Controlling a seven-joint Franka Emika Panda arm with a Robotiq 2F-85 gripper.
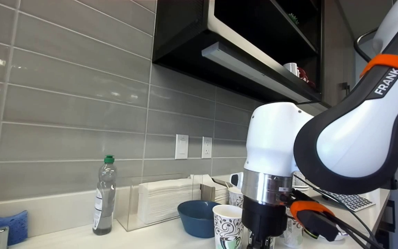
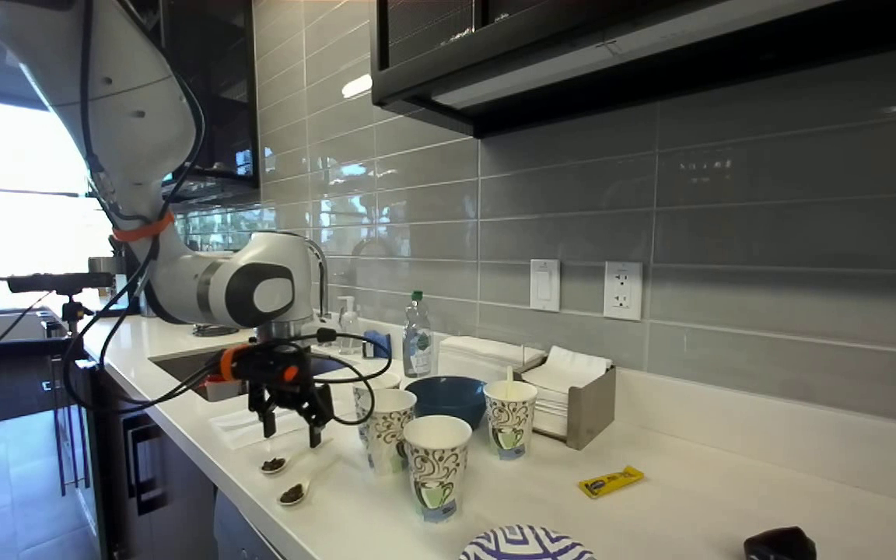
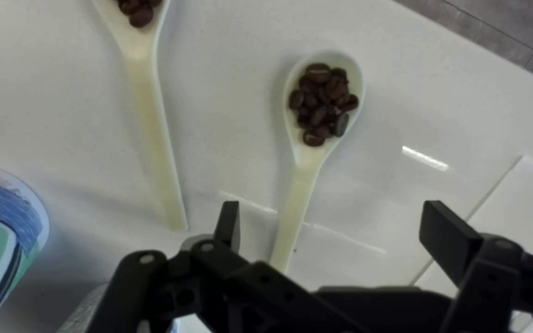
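Note:
My gripper [image 3: 331, 212] stands open above the white counter, with nothing held between its fingers. In the wrist view, the handle of a pale spoon [image 3: 300, 199] runs below the gap between the fingers, nearer the left one; its lower end is hidden by the gripper. Dark coffee beans [image 3: 322, 106] fill this spoon's bowl. A second pale spoon [image 3: 155, 125], also with beans, lies to the left, its bowl cut off by the frame's top. In an exterior view, the gripper [image 2: 292, 437] hangs over the counter near both spoons, apart from them.
Several patterned paper cups [image 2: 437, 474] stand beside the spoons, around a blue bowl [image 2: 446, 398]. White napkins [image 3: 511, 217] lie right of the gripper. Farther off are a soap bottle [image 1: 105, 197], a napkin holder [image 2: 592, 408], a yellow packet [image 2: 611, 482] and a patterned plate [image 2: 526, 544].

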